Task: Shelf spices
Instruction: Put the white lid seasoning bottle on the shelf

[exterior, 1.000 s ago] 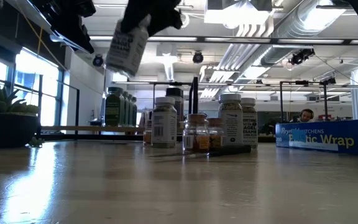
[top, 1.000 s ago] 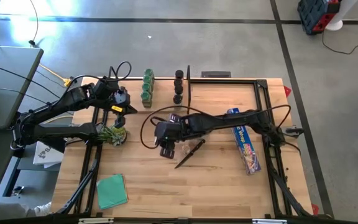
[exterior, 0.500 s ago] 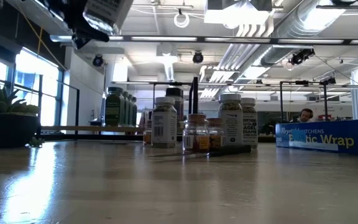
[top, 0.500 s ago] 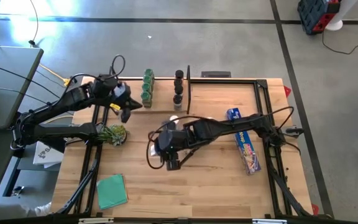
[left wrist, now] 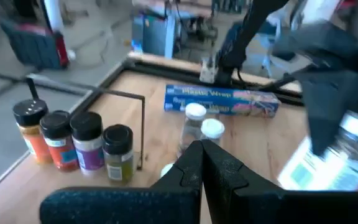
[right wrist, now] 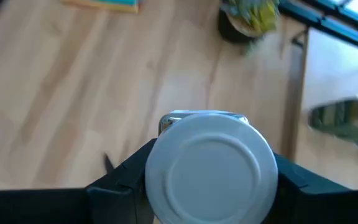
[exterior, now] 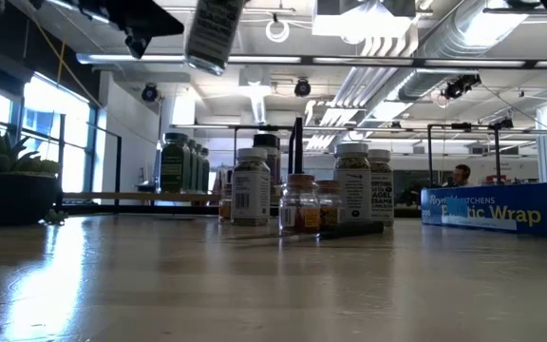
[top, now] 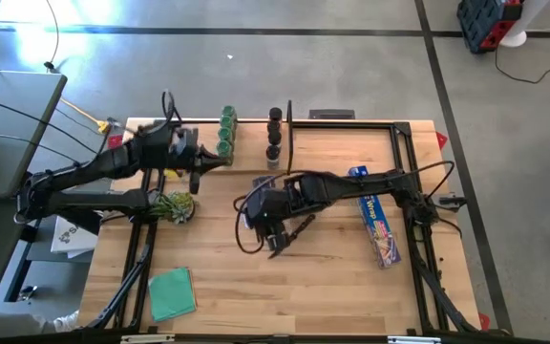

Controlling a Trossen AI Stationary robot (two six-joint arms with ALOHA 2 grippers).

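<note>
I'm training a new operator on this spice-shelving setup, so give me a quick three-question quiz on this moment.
1. True or false: the right hand grips a white-capped jar lifted clear of the table.
2. In the high view, what colour are the caps on the row of jars closest to the left hand? A. red B. green C. yellow
3. Fill in: the left hand's fingers are ___ and hold nothing.

Key: 1 true; 2 B; 3 shut.
</note>
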